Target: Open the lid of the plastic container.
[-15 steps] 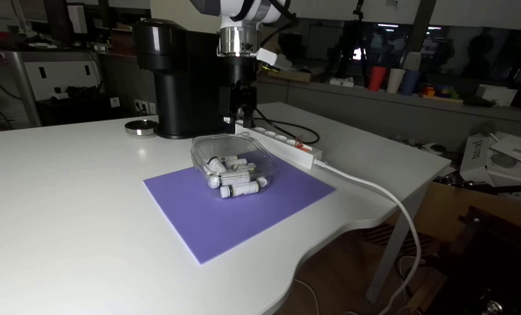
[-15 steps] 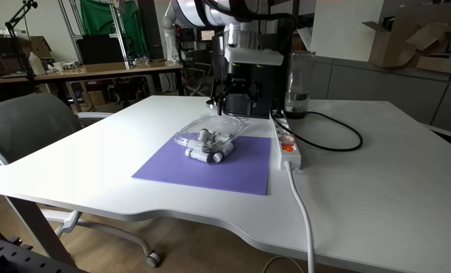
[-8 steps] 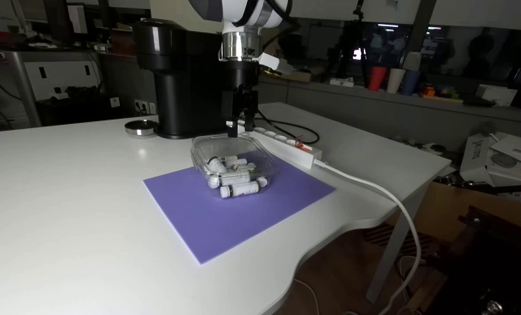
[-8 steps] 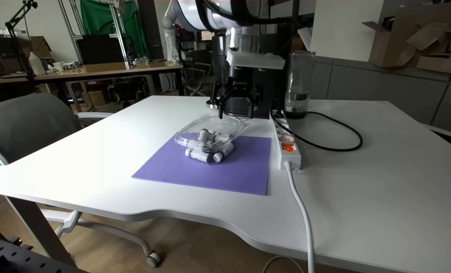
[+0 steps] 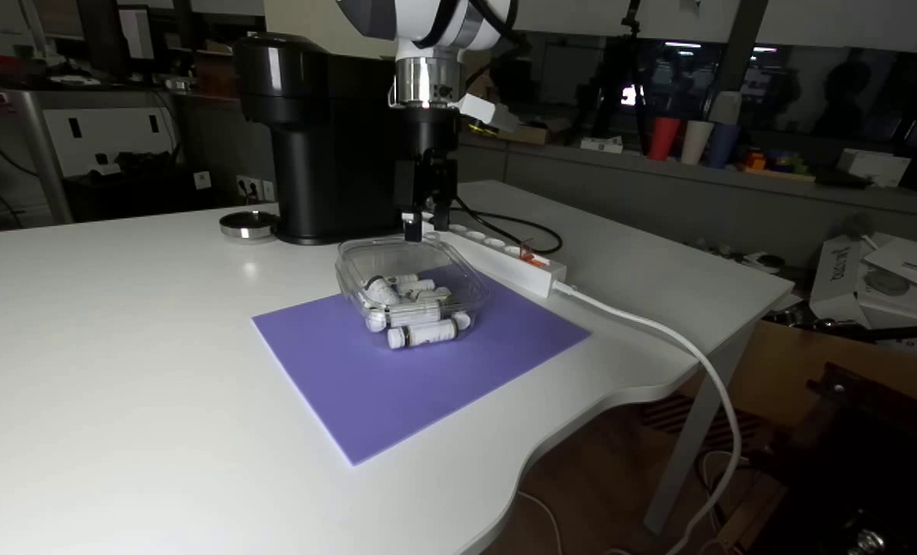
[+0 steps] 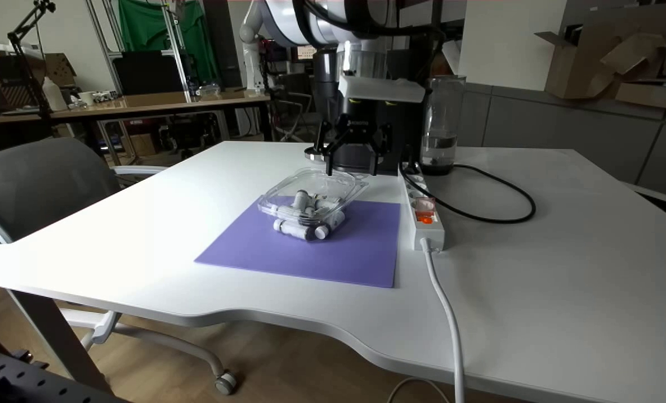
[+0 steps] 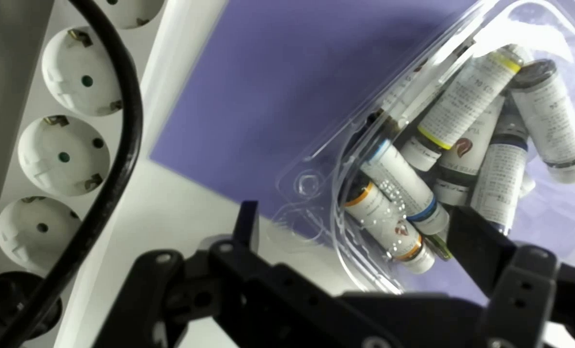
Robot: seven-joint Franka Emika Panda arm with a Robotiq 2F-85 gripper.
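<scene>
The plastic container [image 5: 470, 291] is a clear tub with several white-labelled vials showing through, on the purple mat. It also shows in an exterior view [image 6: 272, 210]. The clear lid [image 6: 320, 178] lies flat over it and looks closed; the seam is hard to see. In the wrist view, the lid's clear corner tabs [image 7: 309, 184] stick out past the tub. My gripper [image 5: 427, 230] points down, open and empty, just above the container's far edge. It also shows in an exterior view [image 6: 351, 168]. In the wrist view the gripper [image 7: 360, 224] has its jaws wide apart, either side of the lid's corner.
The purple mat [image 5: 397, 393] lies under the container. A white power strip [image 6: 429, 235] with a black cable [image 7: 128, 125] runs beside it. A tall black machine [image 5: 304, 169] stands behind the gripper, with a silver dish [image 5: 248, 224] and a clear water tank [image 6: 442, 123] nearby.
My gripper has come down a little and shifted slightly to the right in both exterior views. It stays open. The container and lid have not moved.
</scene>
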